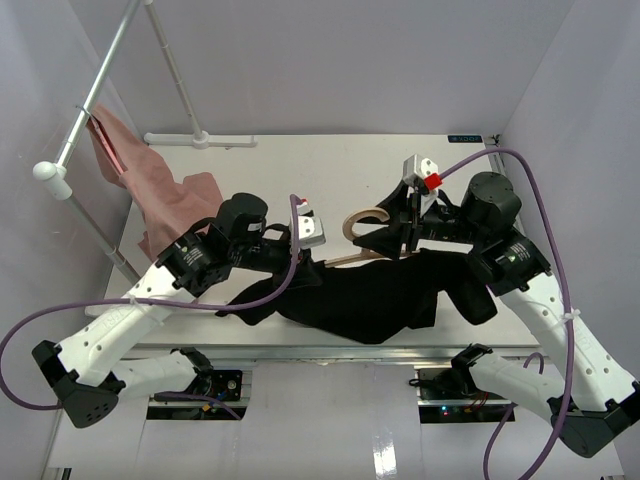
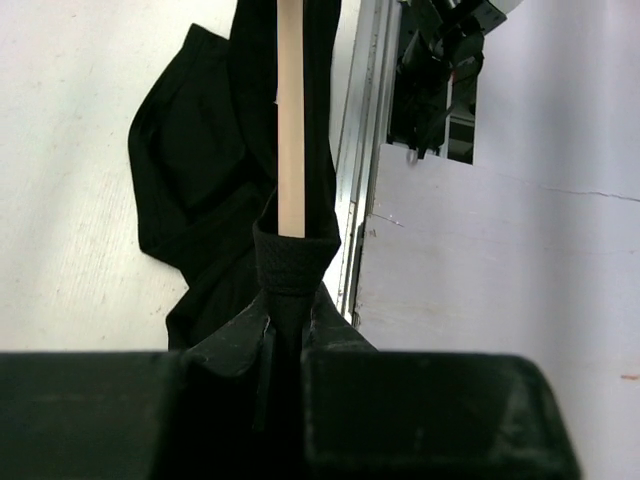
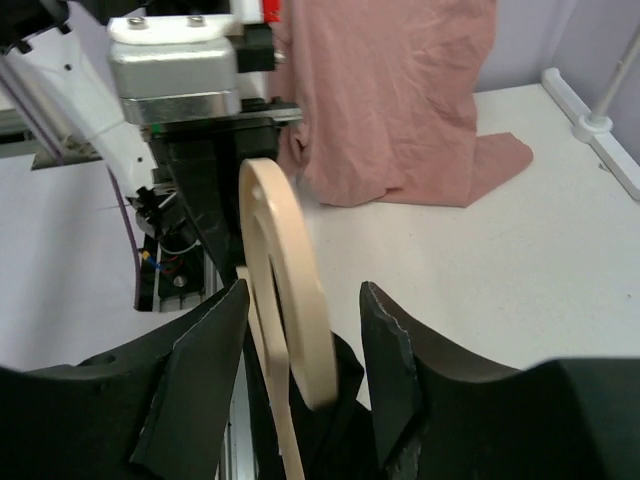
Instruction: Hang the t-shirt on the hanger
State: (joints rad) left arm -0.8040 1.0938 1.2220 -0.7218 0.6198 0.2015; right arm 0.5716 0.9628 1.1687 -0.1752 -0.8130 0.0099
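Observation:
The black t-shirt (image 1: 370, 295) lies bunched near the table's front edge, draped over the tan wooden hanger (image 1: 362, 222), whose hook sticks out behind it. My left gripper (image 1: 308, 255) is shut on a fold of the shirt wrapped over the hanger's left end. In the left wrist view the tan bar (image 2: 291, 120) runs away from my gripper (image 2: 290, 320) through the black cloth (image 2: 200, 150). My right gripper (image 1: 405, 240) is open. In the right wrist view the hook (image 3: 290, 290) stands between its spread fingers (image 3: 205, 340), nearer the left one, with black cloth (image 3: 340, 400) below.
A pink cloth (image 1: 165, 200) hangs from the grey metal rail (image 1: 100, 80) at the back left and spills onto the table; it also shows in the right wrist view (image 3: 390, 90). The rail's white foot (image 1: 200, 138) stands at the back edge.

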